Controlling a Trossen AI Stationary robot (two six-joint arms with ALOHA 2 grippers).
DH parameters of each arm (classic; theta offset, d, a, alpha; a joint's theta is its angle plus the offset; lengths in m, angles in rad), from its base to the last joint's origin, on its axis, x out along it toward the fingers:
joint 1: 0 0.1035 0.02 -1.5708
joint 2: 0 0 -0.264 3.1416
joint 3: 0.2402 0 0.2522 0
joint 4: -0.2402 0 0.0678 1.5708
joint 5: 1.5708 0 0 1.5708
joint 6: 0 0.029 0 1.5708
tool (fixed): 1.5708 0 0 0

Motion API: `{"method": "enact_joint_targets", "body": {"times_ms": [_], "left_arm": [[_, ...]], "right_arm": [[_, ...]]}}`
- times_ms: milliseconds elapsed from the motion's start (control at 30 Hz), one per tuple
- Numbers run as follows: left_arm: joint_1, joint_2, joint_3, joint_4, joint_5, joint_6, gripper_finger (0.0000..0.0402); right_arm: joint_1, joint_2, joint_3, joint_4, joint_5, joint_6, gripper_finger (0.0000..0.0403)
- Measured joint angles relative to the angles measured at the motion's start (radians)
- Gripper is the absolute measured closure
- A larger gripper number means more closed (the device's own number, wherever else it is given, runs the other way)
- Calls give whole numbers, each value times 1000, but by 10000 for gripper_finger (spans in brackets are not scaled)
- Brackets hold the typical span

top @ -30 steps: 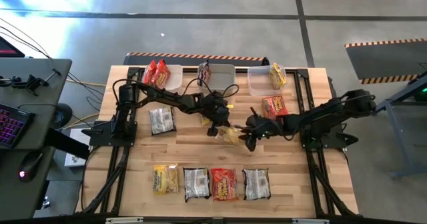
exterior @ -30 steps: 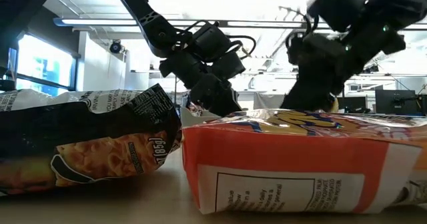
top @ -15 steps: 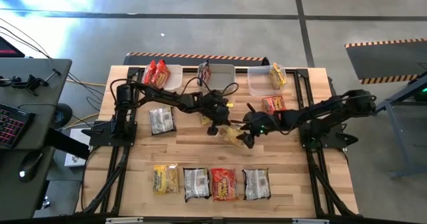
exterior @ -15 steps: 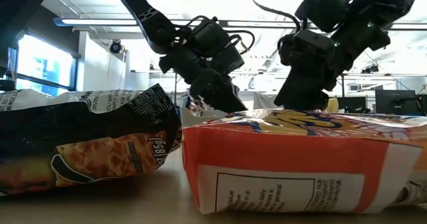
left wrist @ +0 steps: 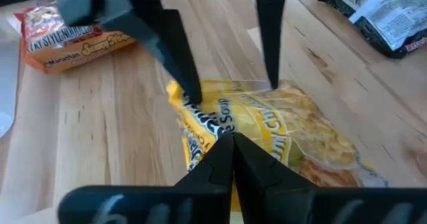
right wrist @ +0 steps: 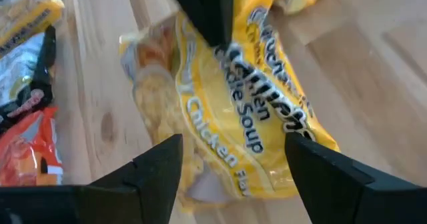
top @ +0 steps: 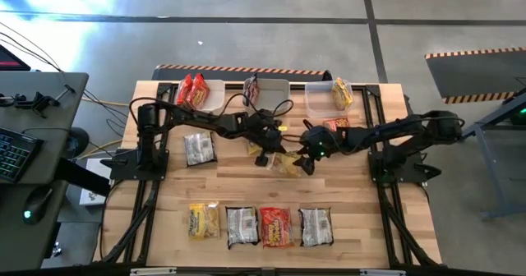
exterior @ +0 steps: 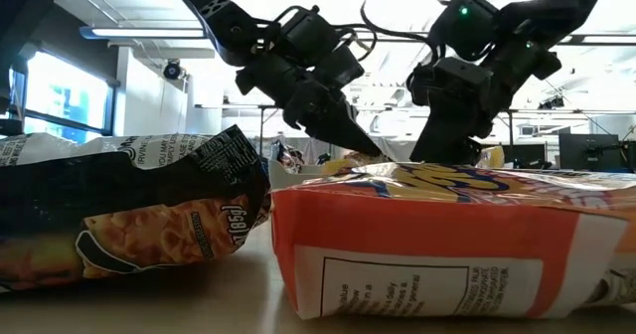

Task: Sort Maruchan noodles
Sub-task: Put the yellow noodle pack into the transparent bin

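A yellow Maruchan noodle packet (top: 285, 164) lies mid-table between my two grippers; it also shows in the left wrist view (left wrist: 293, 131) and the right wrist view (right wrist: 227, 117). My left gripper (top: 265, 157) comes from the table's left and is shut on the packet's left end. My right gripper (top: 309, 164) comes from the table's right and stands open (right wrist: 233, 144), one finger on either side of the packet's other end. My left gripper pinches the yellow packet's end edge (left wrist: 212, 132) between its two shut fingers. The fingers slant down from the table's left. That end is raised a little, and the rest of the packet slopes down to the tabletop. My right gripper's fingertips (left wrist: 193, 94) stand at the packet's far end; I cannot tell whether they touch it.
Three pale bins line the far edge: one with red packets (top: 215, 98), one with a dark packet (top: 271, 94), one with a yellow packet (top: 322, 100). A silver packet (top: 199, 149) lies left, a red one (top: 335, 126) under the right arm. Several packets (top: 275, 225) sit in a row near the front.
My left gripper has risen a little, still shut on the yellow packet's end, which has come up with it. My right arm has swung toward the table's far edge and now covers part of the red packet.
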State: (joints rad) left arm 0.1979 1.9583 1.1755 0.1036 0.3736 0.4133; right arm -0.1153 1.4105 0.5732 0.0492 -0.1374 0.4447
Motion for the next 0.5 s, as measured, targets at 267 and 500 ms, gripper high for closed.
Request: {"method": "enact_joint_targets", "body": {"times_ms": [267, 500], "left_arm": [[-4, 0, 0, -22, 0, 9, 401], [-6, 0, 0, -11, 1, 27, 401]], "right_arm": [[-70, -93, 2, -13, -81, -85, 146], [-157, -104, 3, -40, -199, -203, 146]]}}
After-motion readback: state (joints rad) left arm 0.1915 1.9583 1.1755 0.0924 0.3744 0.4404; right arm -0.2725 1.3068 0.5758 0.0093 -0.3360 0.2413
